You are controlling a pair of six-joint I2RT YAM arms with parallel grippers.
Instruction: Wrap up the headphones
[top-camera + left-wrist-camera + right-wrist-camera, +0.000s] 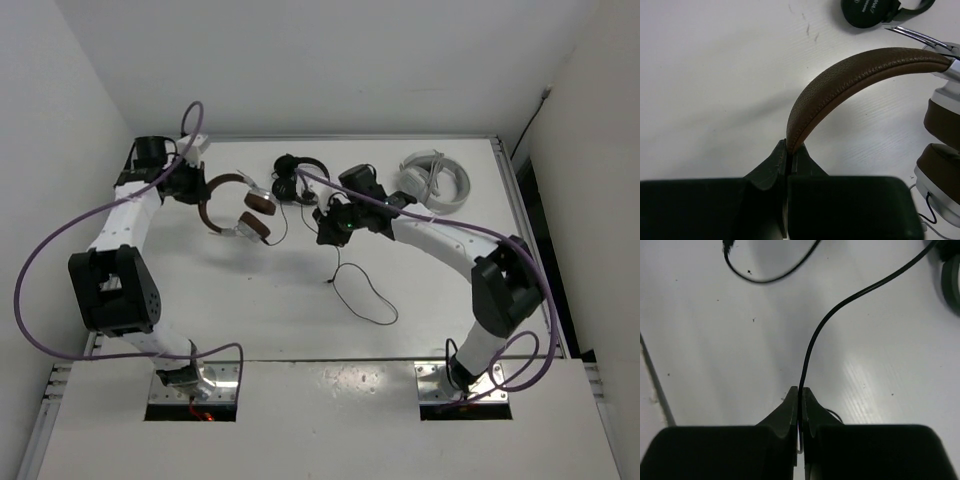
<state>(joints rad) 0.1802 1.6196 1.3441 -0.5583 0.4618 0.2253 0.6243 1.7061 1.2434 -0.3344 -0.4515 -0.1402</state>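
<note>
Gripping headphones by headband, left tool, right tool pinched onto black cable

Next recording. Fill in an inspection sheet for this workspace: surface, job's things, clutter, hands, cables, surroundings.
Surface: white table, a few dark specks.
Job's things: brown headphones held up off the table, left of centre; thin black cable trailing loose across the table.
Clutter: black headphones and white headphones near the far edge.
Hands: left hand shut on the brown headband; right hand shut on the thin black cable.
Cables: purple cables looping off both arms.
Surroundings: white walls on three sides.
</note>
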